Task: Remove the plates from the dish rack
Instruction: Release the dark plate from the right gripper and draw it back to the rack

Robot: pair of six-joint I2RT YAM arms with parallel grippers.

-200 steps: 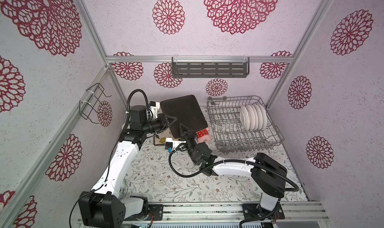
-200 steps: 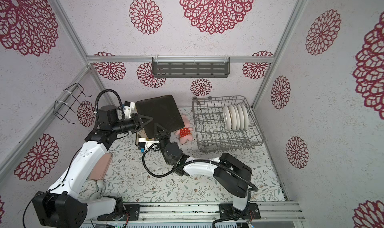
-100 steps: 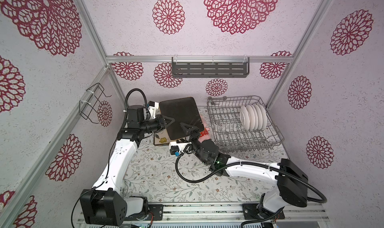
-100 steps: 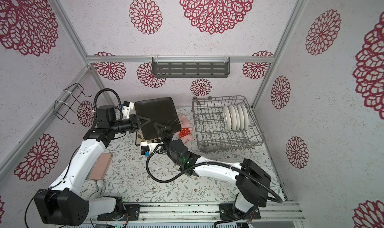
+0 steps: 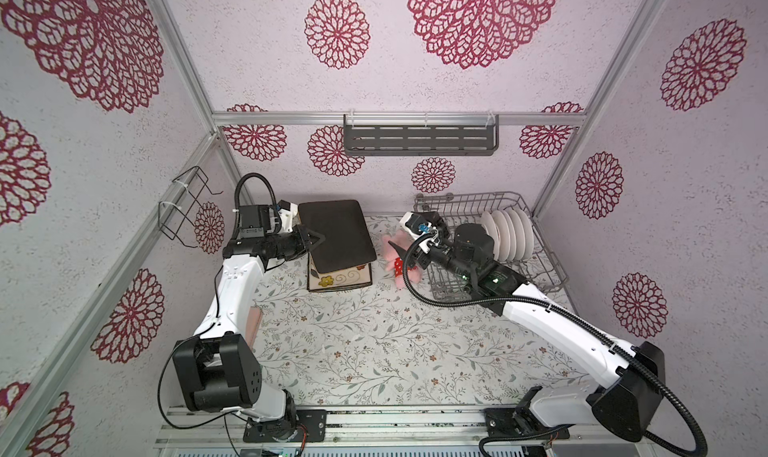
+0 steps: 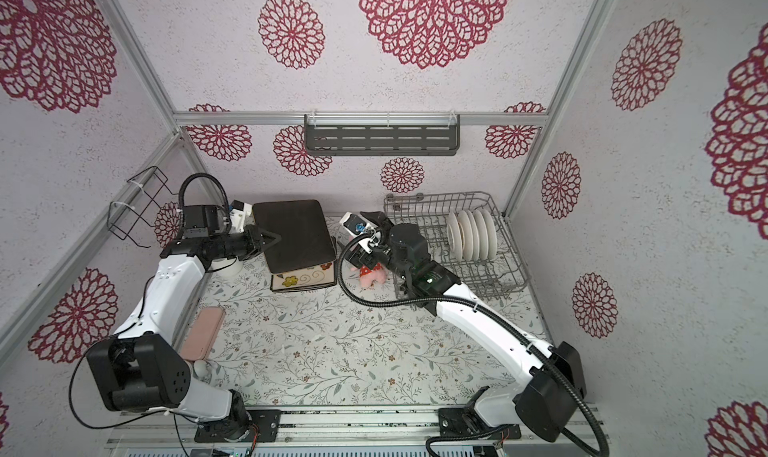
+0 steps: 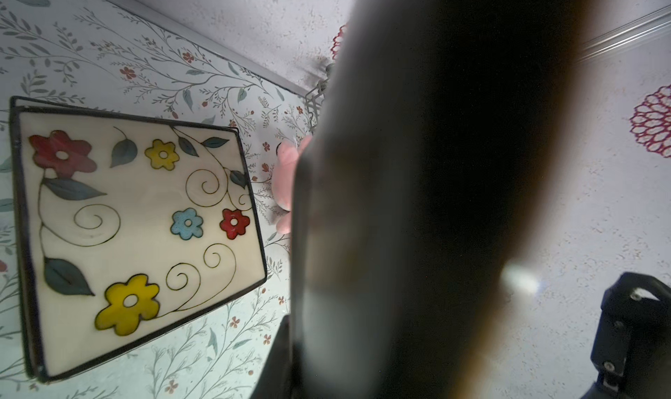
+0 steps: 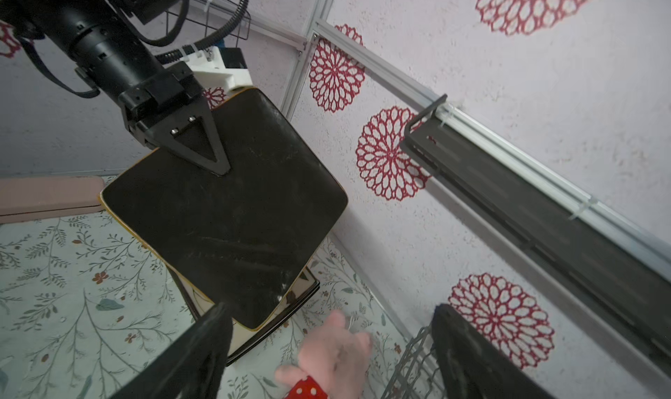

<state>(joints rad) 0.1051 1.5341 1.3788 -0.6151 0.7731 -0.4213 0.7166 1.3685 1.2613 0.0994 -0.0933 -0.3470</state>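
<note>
My left gripper (image 5: pixel 312 239) (image 6: pixel 271 239) (image 8: pixel 212 161) is shut on the edge of a dark square plate (image 5: pixel 338 234) (image 6: pixel 295 236) (image 8: pixel 225 215). The plate is held steeply tilted well above a stack of cream square plates (image 5: pixel 343 279) (image 6: pixel 305 281) (image 7: pixel 138 234) on the table. In the left wrist view the dark plate (image 7: pixel 435 197) is a blur that hides the jaws. My right gripper (image 5: pixel 415 236) (image 6: pixel 365 238) (image 8: pixel 332 350) is open and empty between that stack and the dish rack (image 5: pixel 544 251) (image 6: pixel 513 247) (image 8: pixel 410 364). Several round white plates (image 5: pixel 507 234) (image 6: pixel 473 234) stand upright in the rack.
A pink plush toy (image 5: pixel 405 277) (image 6: pixel 372 279) (image 8: pixel 334 346) (image 7: pixel 287 168) lies under the right gripper beside the rack. A dark slotted shelf (image 5: pixel 419 141) hangs on the back wall and a black wire holder (image 5: pixel 183 209) on the left wall. A pink case (image 6: pixel 203 330) lies by the left arm.
My right gripper has opened, let go of the dark plate's near edge and drawn back right toward the rack. The left gripper keeps the plate, now lower over the cream stack.
</note>
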